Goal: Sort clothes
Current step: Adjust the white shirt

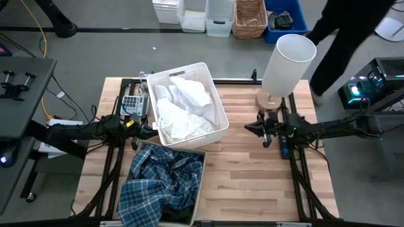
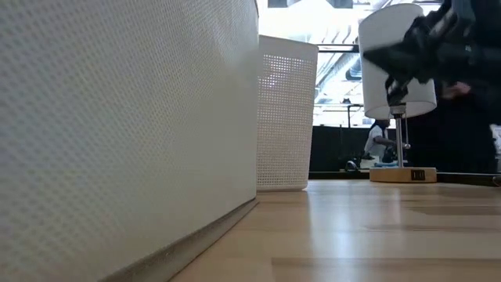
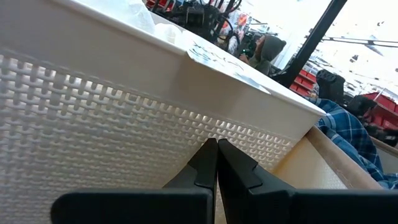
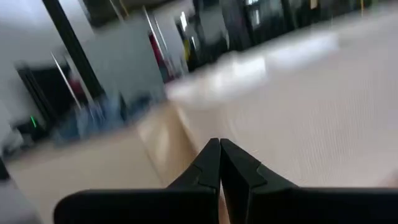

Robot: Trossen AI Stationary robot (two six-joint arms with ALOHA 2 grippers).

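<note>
**Q:** Clothes first, where are they all sitting right now?

**A:** Going left to right for you: your left gripper (image 1: 153, 128) is tucked in low against the outer wall of the white bin (image 1: 218, 107), fingers pressed fully together, nothing in them. Its wrist view is largely bin wall, with the fingers (image 3: 214, 165) meeting in a point right at it. The white clothes (image 1: 184, 108) are heaped inside that bin. Just on the near side of it, touching or almost, is the cardboard box (image 1: 199, 186) with the plaid shirt (image 1: 158, 186) bunched inside and spilling over its outer edge. There's something dark under the shirt at the box's near end, but I can't tell you what it is.

**Q:** And the right side?

**A:** Your right gripper (image 1: 248, 128) hangs over bare table (image 1: 252, 183), just past the bin's far wall and near the lamp (image 1: 287, 63). Fingers shut there too, holding nothing.

**Q:** So which arm do I send?

**A:** My guess is the left one. The shirt lies diagonally from it, toward the table's near edge, running lengthwise along the box. The right arm would have to cross open table to reach either pile. Both grippers need to open before anything gets picked up.
</note>
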